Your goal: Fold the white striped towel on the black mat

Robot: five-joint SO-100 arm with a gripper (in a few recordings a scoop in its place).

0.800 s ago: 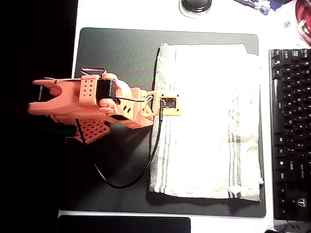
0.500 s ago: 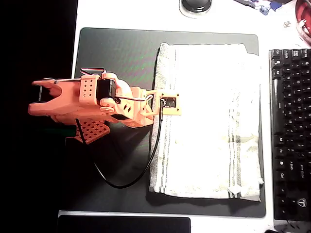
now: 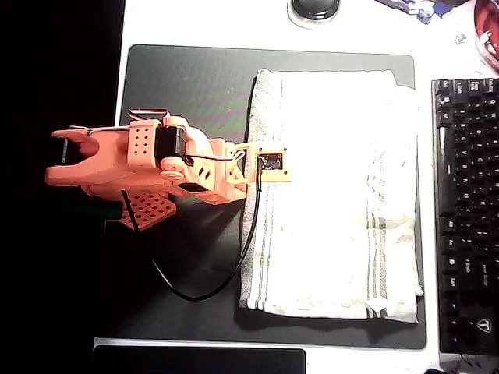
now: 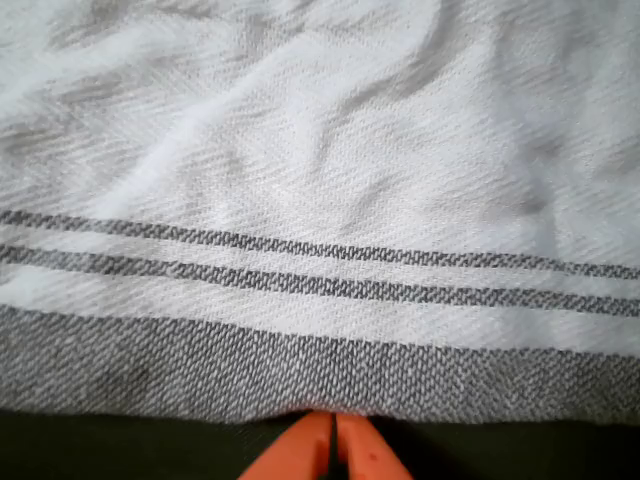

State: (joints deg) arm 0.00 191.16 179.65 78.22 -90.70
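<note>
The white striped towel lies spread flat on the right half of the black mat, with grey stripes running near its left and right sides. My orange arm reaches in from the left, and the gripper sits at the towel's left edge under the wrist camera board. In the wrist view the towel has two thin grey stripes and a grey hem. The gripper has its two orange fingertips pressed together right at that hem. I cannot tell whether any cloth is pinched between them.
A black keyboard lies along the mat's right side. A smaller glossy black pad sits below the mat. A black round object stands past the mat's top edge. The arm's black cable loops over the mat's left half.
The gripper end has shifted very slightly upward in the overhead view along the towel's left edge. The towel has not moved.
</note>
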